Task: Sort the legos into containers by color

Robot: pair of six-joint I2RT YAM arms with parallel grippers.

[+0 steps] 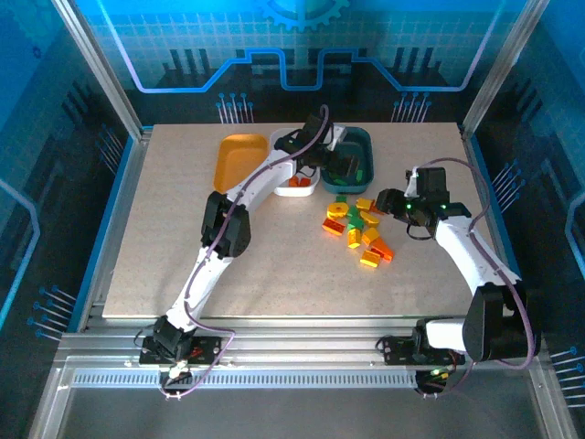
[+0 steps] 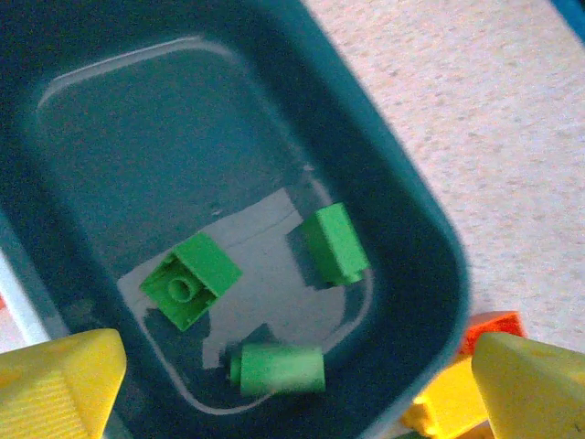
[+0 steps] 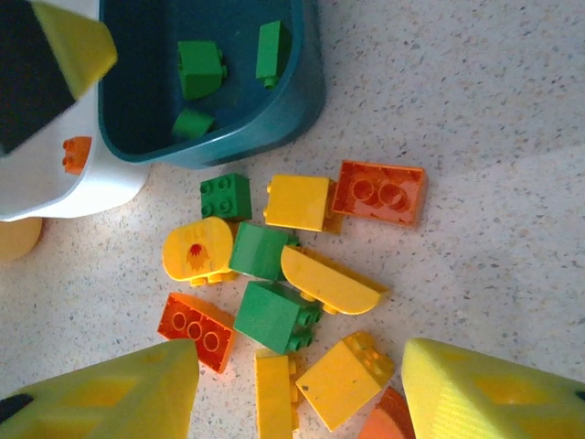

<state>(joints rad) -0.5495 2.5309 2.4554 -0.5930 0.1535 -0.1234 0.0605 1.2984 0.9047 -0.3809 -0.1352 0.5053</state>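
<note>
The left gripper [image 2: 297, 380] gapes empty over three studded green bricks [image 2: 192, 279] in the glossy teal tray [image 2: 411, 210]; the right gripper [image 3: 302, 393], likewise released, hangs over loose legos [image 3: 274, 256].

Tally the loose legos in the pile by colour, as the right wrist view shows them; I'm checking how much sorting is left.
Yellow legos: 5
Green legos: 3
Orange legos: 3, one partly cut off at the bottom edge
Total: 11

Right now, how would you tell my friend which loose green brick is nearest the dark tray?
Find the dark teal tray at the far side. Just outside its wall sits a small green brick. Its four studs face up, while the two other loose greens turn plain sides up.
</note>
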